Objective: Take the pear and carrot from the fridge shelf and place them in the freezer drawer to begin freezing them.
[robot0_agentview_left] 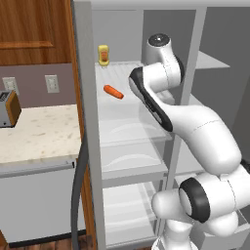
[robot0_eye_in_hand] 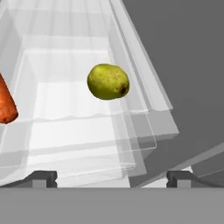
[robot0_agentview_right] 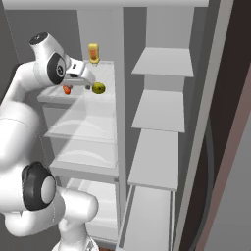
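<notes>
The yellow-green pear [robot0_eye_in_hand: 108, 82] sits on the ribbed fridge shelf [robot0_agentview_left: 128, 73], near its right edge [robot0_agentview_right: 106, 73]. In the right base view the pear [robot0_agentview_right: 98, 88] lies just beyond my gripper [robot0_agentview_right: 89, 84], a small gap apart. The gripper [robot0_eye_in_hand: 111, 178] is open, its fingertips [robot0_eye_in_hand: 41, 177] spread wide with nothing between them. The orange carrot [robot0_agentview_left: 113, 92] lies on the same shelf to the pear's left [robot0_eye_in_hand: 5, 105], partly hidden behind my hand [robot0_agentview_right: 66, 90]. A pale grey box corner [robot0_agentview_left: 217, 241] low behind my base may be the freezer drawer; I cannot tell.
A yellow-orange bottle [robot0_agentview_left: 103, 54] stands upright at the shelf's back. Clear curved-front bins [robot0_agentview_left: 129, 141] sit below the shelf. Plain grey shelves [robot0_agentview_right: 159, 110] fill the right compartment, past a vertical divider [robot0_agentview_right: 121, 98]. A counter [robot0_agentview_left: 39, 129] with a toaster [robot0_agentview_left: 9, 108] lies left.
</notes>
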Robot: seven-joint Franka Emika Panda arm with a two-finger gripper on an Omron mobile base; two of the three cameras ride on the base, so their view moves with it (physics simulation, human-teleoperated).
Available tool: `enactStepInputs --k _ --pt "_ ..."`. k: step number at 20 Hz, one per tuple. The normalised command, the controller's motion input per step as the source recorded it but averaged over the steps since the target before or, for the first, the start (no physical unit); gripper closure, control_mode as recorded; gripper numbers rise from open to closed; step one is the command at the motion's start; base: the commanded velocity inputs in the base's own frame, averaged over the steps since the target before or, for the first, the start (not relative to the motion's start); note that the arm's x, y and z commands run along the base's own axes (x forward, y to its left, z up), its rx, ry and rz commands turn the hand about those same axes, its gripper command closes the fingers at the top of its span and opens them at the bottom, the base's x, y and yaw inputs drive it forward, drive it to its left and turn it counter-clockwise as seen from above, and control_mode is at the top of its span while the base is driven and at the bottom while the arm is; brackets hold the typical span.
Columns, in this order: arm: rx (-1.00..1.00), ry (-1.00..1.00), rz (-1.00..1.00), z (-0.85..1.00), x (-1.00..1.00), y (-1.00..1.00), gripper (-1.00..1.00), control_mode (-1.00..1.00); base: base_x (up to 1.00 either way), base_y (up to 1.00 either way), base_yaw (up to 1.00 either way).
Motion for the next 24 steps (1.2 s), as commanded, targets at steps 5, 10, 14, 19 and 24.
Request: enactStepInputs --k 5,10,14,19,24 --pt "0.04 0.0 -0.08 -0.07 0.34 -0.18 -1.0 -1.0 0.0 0.0 0.0" --pt "0.04 0.0 -0.05 -0.13 0.33 -0.07 -1.0 -1.0 0.0 0.0 0.0" --pt "0.03 0.0 -0.04 -0.1 0.39 0.0 -1.0 -1.0 0.0 0.0 0.0" --pt "0.02 0.0 -0.01 -0.09 0.44 -0.01 -1.0 -1.0 0.0 0.0 0.0" --pt "0.02 0.0 0.0 -0.11 0.39 0.0 -1.0 -1.0 0.0 0.0 0.0"
